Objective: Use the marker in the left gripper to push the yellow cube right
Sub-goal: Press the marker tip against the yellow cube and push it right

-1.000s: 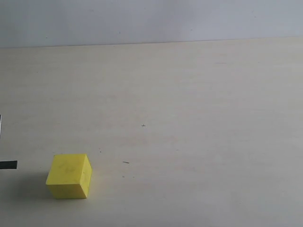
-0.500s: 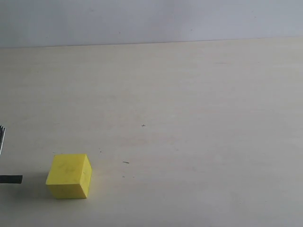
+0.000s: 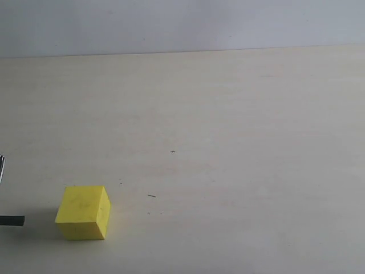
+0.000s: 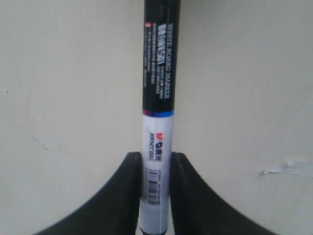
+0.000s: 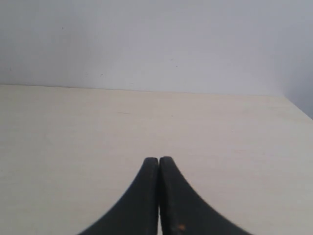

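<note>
The yellow cube (image 3: 83, 212) rests on the pale table near the front left of the exterior view. Just left of it, a short gap away, the black tip of the marker (image 3: 12, 221) pokes in from the frame's left edge, pointing at the cube. In the left wrist view my left gripper (image 4: 156, 159) is shut on the marker (image 4: 158, 98), its jaws clamped on the white labelled barrel while the black part sticks out ahead. The cube is out of sight in that view. My right gripper (image 5: 159, 160) is shut with nothing in it, over bare table.
The pale wooden table (image 3: 228, 125) runs back to a grey wall (image 3: 182, 23). A scrap of clear tape (image 4: 289, 168) lies on the table beside the marker. A small dark mark (image 3: 151, 196) sits right of the cube.
The marker tip at the left edge has dropped lower in the view, down to the cube's height. It drew back slightly in the last half second. The cube has not moved.
</note>
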`<action>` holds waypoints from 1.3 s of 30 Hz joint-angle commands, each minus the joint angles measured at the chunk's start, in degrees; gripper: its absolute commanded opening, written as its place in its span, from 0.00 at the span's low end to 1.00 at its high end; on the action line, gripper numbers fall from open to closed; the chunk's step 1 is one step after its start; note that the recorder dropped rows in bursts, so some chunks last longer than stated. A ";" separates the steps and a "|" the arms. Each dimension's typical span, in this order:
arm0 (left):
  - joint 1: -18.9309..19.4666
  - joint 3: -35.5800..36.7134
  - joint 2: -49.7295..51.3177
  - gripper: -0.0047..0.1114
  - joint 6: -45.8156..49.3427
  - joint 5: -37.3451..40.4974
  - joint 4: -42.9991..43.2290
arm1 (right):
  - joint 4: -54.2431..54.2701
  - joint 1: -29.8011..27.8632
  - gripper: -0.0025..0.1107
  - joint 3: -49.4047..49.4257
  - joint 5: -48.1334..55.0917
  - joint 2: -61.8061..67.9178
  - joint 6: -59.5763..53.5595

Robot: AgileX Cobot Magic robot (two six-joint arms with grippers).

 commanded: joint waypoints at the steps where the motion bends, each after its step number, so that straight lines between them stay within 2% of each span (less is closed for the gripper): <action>1: 0.06 -0.33 0.19 0.04 -0.06 -2.07 -3.04 | -0.03 -0.33 0.02 0.24 -0.84 -0.33 -0.06; 4: -1.59 -0.33 0.19 0.04 3.01 -4.22 -7.09 | -0.03 -0.33 0.02 0.24 -0.84 -0.33 -0.06; 11: -12.55 -1.39 0.19 0.04 2.73 -5.05 -11.25 | -0.03 -0.33 0.02 0.24 -0.84 -0.33 -0.06; 14: -11.86 -1.93 0.19 0.04 1.13 -2.95 -9.23 | -0.03 -0.33 0.02 0.24 -0.84 -0.33 -0.06; 17: -9.33 -1.93 0.19 0.04 -1.03 -0.63 -6.54 | -0.03 -0.33 0.02 0.24 -0.84 -0.33 -0.06; 20: -7.15 -1.93 0.19 0.04 -1.37 -0.37 -7.37 | -0.03 -0.33 0.02 0.24 -0.84 -0.33 -0.06; 24: -7.14 -1.93 0.19 0.04 -1.40 -2.00 -10.67 | -0.03 -0.33 0.02 0.24 -0.84 -0.33 -0.06; 29: -8.64 -3.21 3.93 0.04 -1.40 -4.20 -17.29 | -0.03 -0.33 0.02 0.24 -0.84 -0.33 -0.06; 32: -12.68 -5.60 7.58 0.04 -0.87 -4.09 -18.23 | -0.03 -0.33 0.02 0.24 -0.84 -0.33 -0.06; 34: -14.77 -6.59 8.62 0.04 -0.87 -3.39 -17.02 | -0.03 -0.33 0.02 0.24 -0.84 -0.33 -0.06; 39: -13.98 -6.87 9.11 0.04 -7.35 1.26 -7.79 | -0.03 -0.33 0.02 0.24 -0.84 -0.33 -0.06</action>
